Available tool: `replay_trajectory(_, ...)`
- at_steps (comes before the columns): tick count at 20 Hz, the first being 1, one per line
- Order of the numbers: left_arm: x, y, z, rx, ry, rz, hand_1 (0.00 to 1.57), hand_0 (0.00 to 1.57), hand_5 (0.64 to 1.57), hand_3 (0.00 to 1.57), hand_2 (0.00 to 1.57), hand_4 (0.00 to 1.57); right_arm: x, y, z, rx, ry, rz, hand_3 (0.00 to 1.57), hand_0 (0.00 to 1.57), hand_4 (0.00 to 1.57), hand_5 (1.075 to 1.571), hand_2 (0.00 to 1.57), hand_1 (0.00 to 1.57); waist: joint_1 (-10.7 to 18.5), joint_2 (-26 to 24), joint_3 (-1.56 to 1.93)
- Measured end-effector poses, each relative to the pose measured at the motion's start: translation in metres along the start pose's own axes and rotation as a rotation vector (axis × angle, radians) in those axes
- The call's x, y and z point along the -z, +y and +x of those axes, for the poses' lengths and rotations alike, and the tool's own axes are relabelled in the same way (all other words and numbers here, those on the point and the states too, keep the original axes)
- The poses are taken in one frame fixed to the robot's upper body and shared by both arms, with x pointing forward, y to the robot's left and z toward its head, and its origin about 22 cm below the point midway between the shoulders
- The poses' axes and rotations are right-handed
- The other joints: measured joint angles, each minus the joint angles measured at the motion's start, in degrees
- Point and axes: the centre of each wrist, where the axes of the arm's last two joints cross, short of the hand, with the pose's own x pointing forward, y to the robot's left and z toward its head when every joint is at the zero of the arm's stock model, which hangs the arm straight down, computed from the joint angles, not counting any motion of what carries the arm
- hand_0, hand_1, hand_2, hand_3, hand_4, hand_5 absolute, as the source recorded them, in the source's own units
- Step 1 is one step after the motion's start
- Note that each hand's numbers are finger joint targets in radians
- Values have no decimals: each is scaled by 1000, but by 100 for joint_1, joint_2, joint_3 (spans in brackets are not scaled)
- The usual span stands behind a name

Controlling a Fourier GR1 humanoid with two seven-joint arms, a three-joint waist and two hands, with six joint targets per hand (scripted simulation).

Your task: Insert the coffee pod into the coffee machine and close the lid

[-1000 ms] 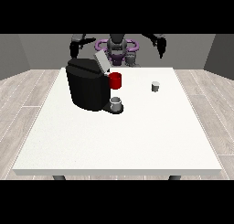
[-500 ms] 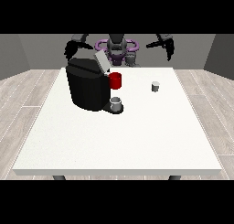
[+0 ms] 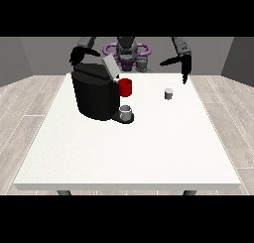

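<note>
Counter (image 3: 124, 157): I see a large white counter, with everything on it gathered in the far half.
Coffee machine (image 3: 94, 94): black and bulky, standing at the far left of the counter. A red part (image 3: 125, 87) sticks out on its right side.
Lid (image 3: 110, 67): grey, tilted up at the machine's top, so I read it as open.
Cup (image 3: 126, 112): a small grey cup sits on the machine's base, under the red part.
Coffee pod (image 3: 169, 93): small and pale grey, standing alone on the counter to the right of the machine, well apart from it, at the far right.
Robot hand at the view's right (image 3: 184, 68): raised above the counter, beyond and just right of the pod, touching nothing. Its fingers point down, a thumb or finger sticks out to the left; I read it as spread and holding nothing.
Robot hand at the view's left (image 3: 78, 55): up above the machine's far left corner. I cannot tell how its fingers lie.
</note>
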Motion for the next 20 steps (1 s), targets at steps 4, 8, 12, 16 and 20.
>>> replay_trajectory(4,11,9,-9,17,44,10,0,0,1571,0,0,0,6,4,4,13,-1,8,0,0,340,1571,0,0,-33,157,0)
replay_trajectory(8,23,10,-11,54,83,-4,0,0,1571,0,0,0,13,5,3,2,19,9,0,0,358,1571,0,0,0,218,0)
replay_trajectory(12,31,2,-15,116,111,-32,0,0,1571,0,113,0,21,8,3,-10,40,-5,0,0,392,1571,0,0,50,271,-1)
replay_trajectory(16,38,-9,-15,173,121,-68,105,105,1571,0,502,0,24,6,-9,-33,73,-17,0,0,428,1571,0,0,133,271,0)
replay_trajectory(20,42,-13,-24,214,158,-71,695,695,1571,429,778,0,25,8,-11,-51,96,-17,0,0,424,1571,0,0,101,214,0)
